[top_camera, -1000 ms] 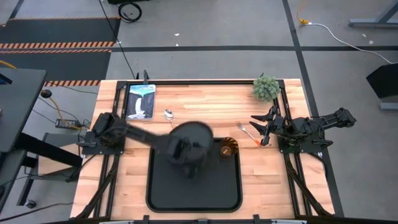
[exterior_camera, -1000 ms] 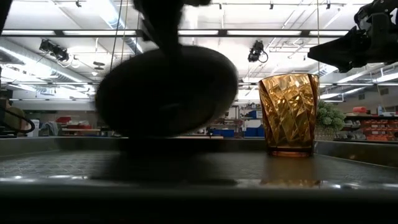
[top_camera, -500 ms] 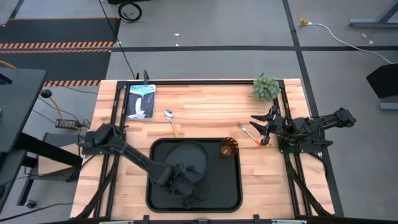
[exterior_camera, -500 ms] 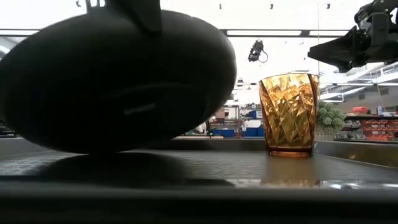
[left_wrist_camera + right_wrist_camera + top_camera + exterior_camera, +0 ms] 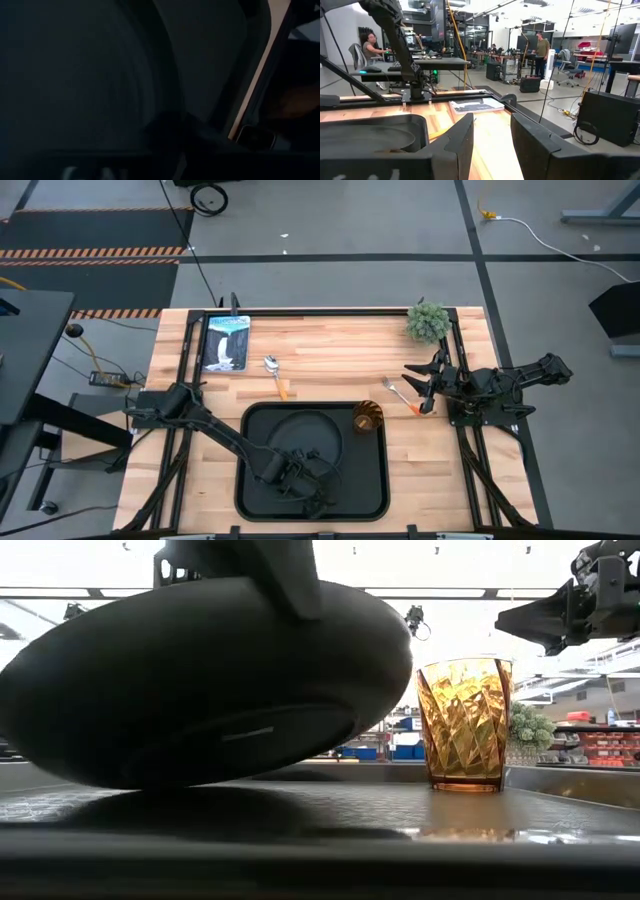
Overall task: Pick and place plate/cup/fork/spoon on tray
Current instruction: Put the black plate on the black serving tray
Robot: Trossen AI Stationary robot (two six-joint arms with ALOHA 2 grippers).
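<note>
The round black plate [image 5: 300,435] is over the large black tray [image 5: 362,480], held tilted by my left gripper [image 5: 300,476], which is shut on it. In the low view the plate [image 5: 200,690] fills the left half, just over the tray floor [image 5: 450,810]. The amber cup [image 5: 367,417] stands on its base in the tray's far right corner. The fork [image 5: 400,393] lies on the table beside my right gripper [image 5: 420,385], which is open and empty. The spoon [image 5: 272,368] lies on the table beyond the tray. My left gripper holds the plate by its near rim [image 5: 300,464], coming at it from above and from the left. In the low view a finger [image 5: 285,575] lies over the plate's upper edge. The plate is tilted; I cannot tell whether its low side touches the tray.
A small green plant [image 5: 428,321] stands at the table's far right corner. A flat printed card [image 5: 226,342] lies at the far left. People show in the room beyond the table in the right wrist view.
My left gripper has carried the plate from above the tray's far edge toward the table's near edge and down into the tray. The plate now hangs lower and nearer the low camera, still tilted. The cup, fork, spoon and right arm have kept still.
</note>
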